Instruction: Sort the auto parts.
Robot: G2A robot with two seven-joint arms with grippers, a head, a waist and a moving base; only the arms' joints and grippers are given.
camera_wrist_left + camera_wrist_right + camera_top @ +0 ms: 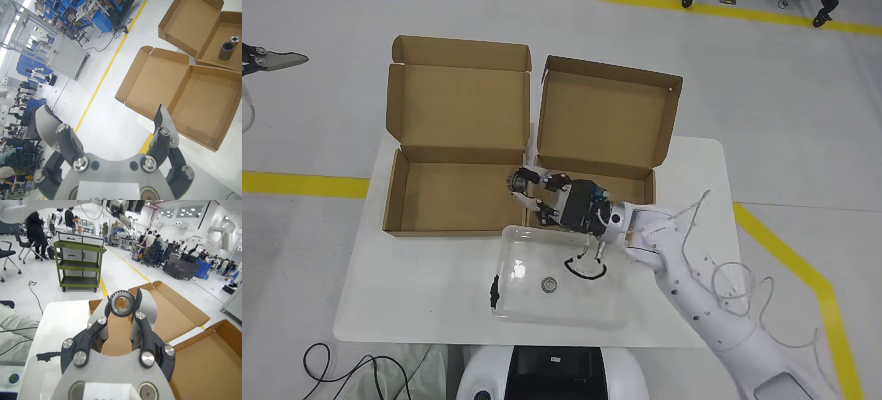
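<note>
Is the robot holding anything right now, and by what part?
The right hand pinches a metal bearing by its outer rim; the left hand holds nothing.

**Desk:** What can't you read?
**Me:** From above, I can't identify the small round metal part (549, 285) in the clear plastic tray (542, 316); it's too small. My right arm (692, 280) covers part of the floor of the right-hand brown cardboard box (604, 115).
**Desk:** Left wrist?
**Me:** That box runs off the picture's edge.

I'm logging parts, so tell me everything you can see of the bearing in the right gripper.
The bearing is a shiny metal ring with rollers caged round its outside and an open bore. The right gripper clamps it between dark finger pads, bore towards the wrist camera, above an edge of the empty cardboard box.
</note>
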